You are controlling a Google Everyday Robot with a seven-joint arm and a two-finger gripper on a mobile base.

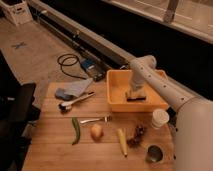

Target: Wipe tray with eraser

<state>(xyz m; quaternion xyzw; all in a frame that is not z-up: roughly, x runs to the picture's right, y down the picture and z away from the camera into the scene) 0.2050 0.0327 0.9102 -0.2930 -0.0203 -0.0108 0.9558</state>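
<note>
The tray (pixel 116 86) is a yellow-orange plastic bin with raised sides at the back right of the wooden table. The eraser (pixel 135 95), a small block with a pale top and dark base, rests on the tray floor near its middle. My gripper (pixel 135 90) reaches down into the tray from the white arm (pixel 150 75) and hovers above the eraser, not touching it.
A bluish-grey cloth (pixel 73 90) and a brush-headed tool (pixel 75 101) lie left of the tray. In front lie a fork (pixel 95 120), green pepper (pixel 76 130), potato (pixel 97 131), corn (pixel 122 141), pine cone (pixel 138 134), white cup (pixel 160 118) and metal can (pixel 154 153).
</note>
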